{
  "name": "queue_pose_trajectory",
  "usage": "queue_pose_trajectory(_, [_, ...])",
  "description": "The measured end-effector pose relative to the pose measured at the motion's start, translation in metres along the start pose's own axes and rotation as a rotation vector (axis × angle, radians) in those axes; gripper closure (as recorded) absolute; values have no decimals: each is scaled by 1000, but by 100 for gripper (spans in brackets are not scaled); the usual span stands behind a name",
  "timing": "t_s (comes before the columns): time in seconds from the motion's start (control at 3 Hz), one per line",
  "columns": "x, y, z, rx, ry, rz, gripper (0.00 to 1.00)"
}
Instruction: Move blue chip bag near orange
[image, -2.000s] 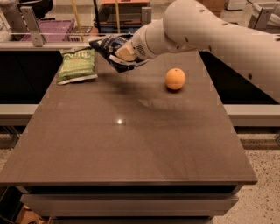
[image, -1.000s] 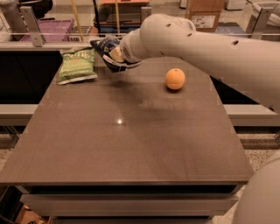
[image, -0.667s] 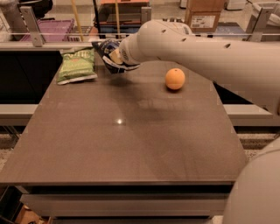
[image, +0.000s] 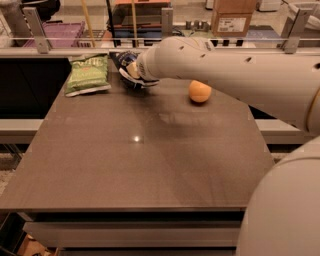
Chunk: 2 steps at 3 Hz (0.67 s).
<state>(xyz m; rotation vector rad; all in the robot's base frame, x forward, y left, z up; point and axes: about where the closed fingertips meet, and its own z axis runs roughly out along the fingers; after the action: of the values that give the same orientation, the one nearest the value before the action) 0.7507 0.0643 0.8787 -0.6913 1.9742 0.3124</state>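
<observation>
A brown table (image: 150, 170) fills most of the scene, seen from its near edge. A thick white robot arm (image: 230, 75) reaches in from the right and stretches across the far part of the tabletop. At its tip, the gripper (image: 133, 73) is at the far edge of the table, left of centre. Its fingers are closed around the blue chip bag (image: 123, 60), a crumpled dark navy packet with white edges that sticks out behind and below the gripper. It is hard to tell whether the bottom of the bag touches the tabletop or hangs just above it. Just to the left of it, a green chip bag (image: 89, 74) lies flat at the far left corner of the table, close to the blue one but apart from it. The orange (image: 199, 92) sits on the table to the right of the gripper, partly tucked under the arm and clearly apart from the blue bag. Beyond the table, a cardboard box (image: 231, 20) stands on the right and a purple crate (image: 62, 34) on the left.
</observation>
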Motion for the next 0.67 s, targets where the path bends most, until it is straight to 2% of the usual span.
queue_pose_trajectory(0.33, [-2, 1, -2, -1, -3, -1, 83])
queue_pose_trajectory(0.67, [-4, 2, -2, -2, -5, -2, 59])
